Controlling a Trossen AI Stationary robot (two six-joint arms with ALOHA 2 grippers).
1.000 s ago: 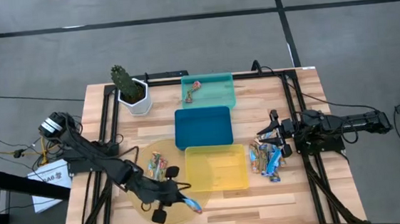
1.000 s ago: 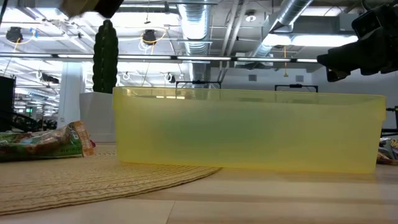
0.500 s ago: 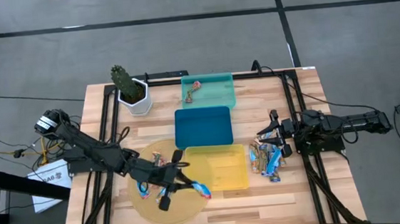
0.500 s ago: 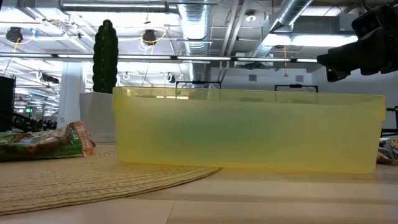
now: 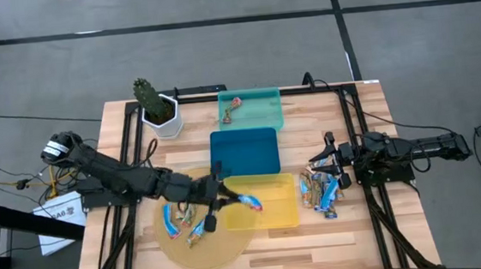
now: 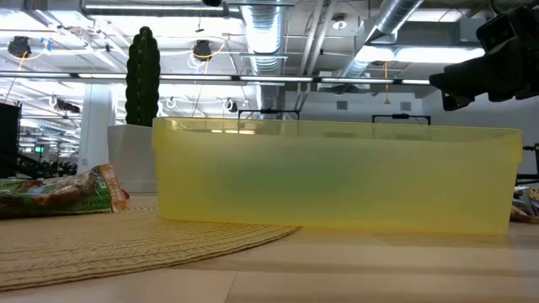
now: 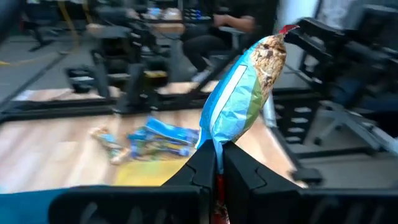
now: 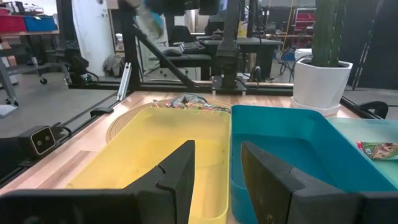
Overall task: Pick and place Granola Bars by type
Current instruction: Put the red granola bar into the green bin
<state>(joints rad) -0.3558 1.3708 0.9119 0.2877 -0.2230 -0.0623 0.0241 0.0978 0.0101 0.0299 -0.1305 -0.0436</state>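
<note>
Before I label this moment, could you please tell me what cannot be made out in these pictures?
- Low view: the yellow tray hides the blue tray and the teal tray behind it.
- High view: printing on the bars on the woven mat is too small to read.
- Left wrist view: the held bar is clear, but the bars beyond are blurred.

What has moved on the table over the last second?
The left claw, shut on a blue-white wrapped granola bar, swung from the round woven mat's front edge up to the yellow plastic tray, so the bar now hangs over the tray's left half. The right claw, the trays and the other bars stayed put.
</note>
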